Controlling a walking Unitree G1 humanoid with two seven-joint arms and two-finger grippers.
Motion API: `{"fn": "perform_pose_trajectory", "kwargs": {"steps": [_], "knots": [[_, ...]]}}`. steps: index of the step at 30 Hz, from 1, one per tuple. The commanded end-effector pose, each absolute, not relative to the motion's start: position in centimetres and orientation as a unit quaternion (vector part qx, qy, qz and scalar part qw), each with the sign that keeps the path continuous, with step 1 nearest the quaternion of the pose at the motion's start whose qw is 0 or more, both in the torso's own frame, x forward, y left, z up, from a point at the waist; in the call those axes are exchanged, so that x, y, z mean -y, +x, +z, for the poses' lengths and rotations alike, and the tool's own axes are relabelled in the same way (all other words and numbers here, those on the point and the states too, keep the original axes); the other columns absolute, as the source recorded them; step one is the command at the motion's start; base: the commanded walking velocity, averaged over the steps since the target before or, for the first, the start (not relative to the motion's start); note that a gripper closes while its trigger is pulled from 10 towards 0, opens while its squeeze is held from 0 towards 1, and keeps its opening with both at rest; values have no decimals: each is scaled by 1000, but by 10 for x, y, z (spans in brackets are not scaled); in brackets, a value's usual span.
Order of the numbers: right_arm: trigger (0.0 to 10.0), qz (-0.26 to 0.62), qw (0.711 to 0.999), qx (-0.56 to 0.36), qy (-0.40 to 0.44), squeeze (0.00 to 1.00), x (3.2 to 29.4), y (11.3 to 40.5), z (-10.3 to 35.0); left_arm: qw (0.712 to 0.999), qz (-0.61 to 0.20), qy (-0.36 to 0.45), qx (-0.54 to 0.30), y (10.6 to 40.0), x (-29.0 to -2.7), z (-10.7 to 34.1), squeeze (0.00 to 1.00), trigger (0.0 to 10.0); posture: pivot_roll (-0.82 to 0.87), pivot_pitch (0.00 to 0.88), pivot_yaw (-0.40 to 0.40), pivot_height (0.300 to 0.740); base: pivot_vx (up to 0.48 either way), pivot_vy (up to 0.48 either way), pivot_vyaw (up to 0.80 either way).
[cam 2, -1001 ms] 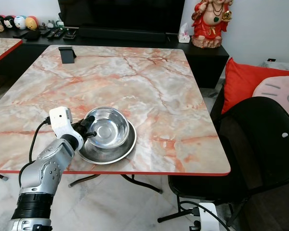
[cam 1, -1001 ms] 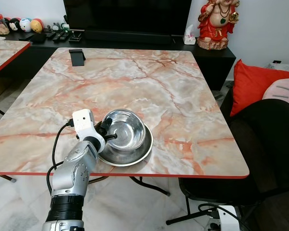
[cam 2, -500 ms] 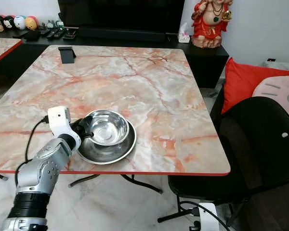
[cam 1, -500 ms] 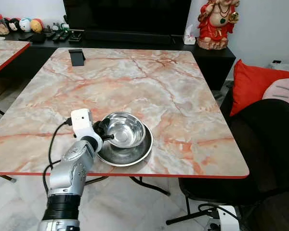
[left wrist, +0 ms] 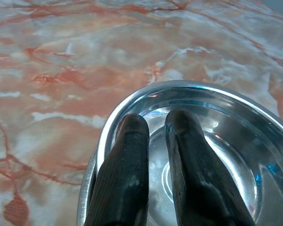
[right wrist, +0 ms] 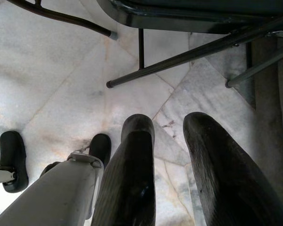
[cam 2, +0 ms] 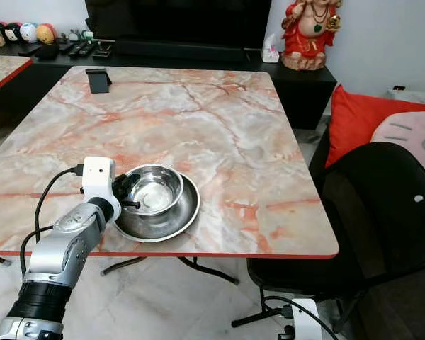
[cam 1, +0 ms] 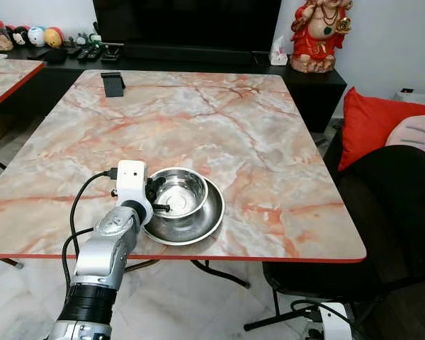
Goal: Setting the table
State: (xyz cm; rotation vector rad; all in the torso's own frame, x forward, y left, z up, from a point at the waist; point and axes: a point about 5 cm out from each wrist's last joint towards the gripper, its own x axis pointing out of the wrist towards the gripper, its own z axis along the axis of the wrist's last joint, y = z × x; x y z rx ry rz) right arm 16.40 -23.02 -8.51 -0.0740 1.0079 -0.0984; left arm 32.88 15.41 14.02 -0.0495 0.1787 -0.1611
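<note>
A steel bowl (cam 1: 183, 191) sits inside a wider steel plate (cam 1: 200, 228) near the front edge of the marble table (cam 1: 219, 120). My left gripper (cam 1: 158, 199) is at the bowl's left rim, slightly open. In the left wrist view the two black fingers (left wrist: 125, 155) lie close together across the rim of the bowl (left wrist: 226, 141), reaching into its hollow. The bowl looks level in the plate. My right gripper (right wrist: 170, 125) hangs open over the tiled floor beside chair legs.
A small black stand (cam 1: 113, 83) is at the table's far left corner. A black chair (cam 1: 397, 212) is at the table's right side, with a red cushion (cam 1: 372, 120) behind it. A second table's edge (cam 1: 7, 74) is at far left.
The bowl was tipped up on its left side in my left gripper; now it lies lower and level in the plate. My left wrist has shifted slightly right.
</note>
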Motion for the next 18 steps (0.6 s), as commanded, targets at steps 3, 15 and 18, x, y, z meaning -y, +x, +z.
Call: {"fn": "perform_pose_trajectory", "kwargs": {"steps": [3,15,18], "knots": [[10000,-48,873,-484,-37,0,232,164,-85,991,-89,-31,-90,329,-151,139,0,10000,94,0,-60,740,0,0,0],[10000,-47,873,-484,-37,0,232,164,-85,987,-119,-71,-85,328,-143,143,0,10000,92,0,-58,740,0,0,0],[10000,-47,873,-484,-37,0,232,164,-85,987,-124,-85,-65,329,-141,149,0,10000,94,0,-61,740,0,0,0]]}}
